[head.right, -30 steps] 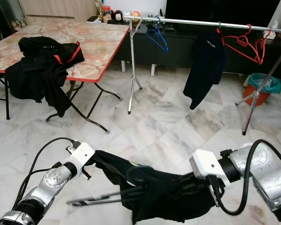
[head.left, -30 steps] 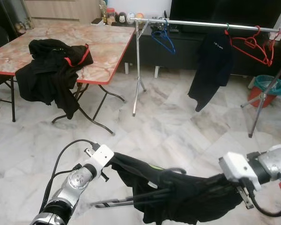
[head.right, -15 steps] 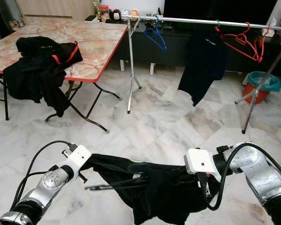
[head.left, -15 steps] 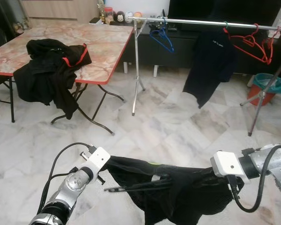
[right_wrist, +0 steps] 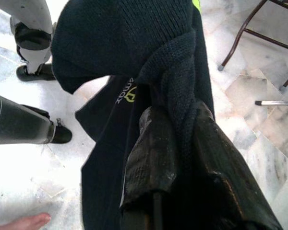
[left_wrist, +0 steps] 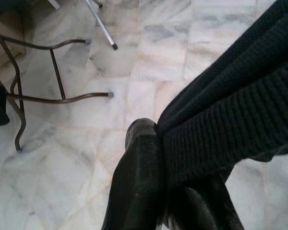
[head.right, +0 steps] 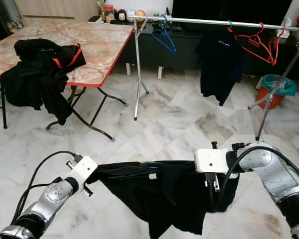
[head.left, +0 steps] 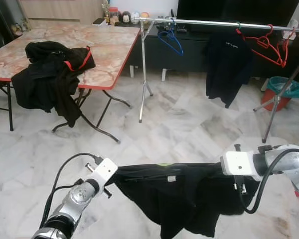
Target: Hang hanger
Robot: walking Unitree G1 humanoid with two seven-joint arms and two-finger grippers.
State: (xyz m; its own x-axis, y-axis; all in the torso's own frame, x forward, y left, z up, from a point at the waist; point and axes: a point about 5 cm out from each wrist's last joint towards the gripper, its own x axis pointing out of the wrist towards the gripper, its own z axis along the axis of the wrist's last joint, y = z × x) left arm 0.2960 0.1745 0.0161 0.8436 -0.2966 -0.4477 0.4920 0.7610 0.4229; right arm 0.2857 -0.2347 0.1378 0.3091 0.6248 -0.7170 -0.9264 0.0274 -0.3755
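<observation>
Nearest the robot, a black garment point(head.left: 184, 196) is stretched taut between the two arms, its top edge now pulled nearly straight and level where half a second ago it sagged in a bunch. The left gripper point(left_wrist: 170, 158) has its fingers pinched tight on one knitted edge, and the right gripper point(right_wrist: 175, 143) has its fingers closed on the other end, cloth wrapped over them. The loop that looked like a hanger inside the garment a moment back is no longer plain to see; it is probably buried in the folds, though the view does not settle that. Spread like this, the garment seems ready to be carried to the rail.

Farther off on the left stands the folding table point(head.left: 109, 47) with a heap of dark clothes point(head.left: 50, 74). Beyond the marble floor point(head.left: 179, 129) runs the clothes rail point(head.left: 214, 22), bearing a blue hanger point(head.left: 172, 42), a hung black shirt point(head.left: 228, 62) and red hangers point(head.left: 271, 45). The rail is well apart from the robot, so a walk forward likely comes next.
</observation>
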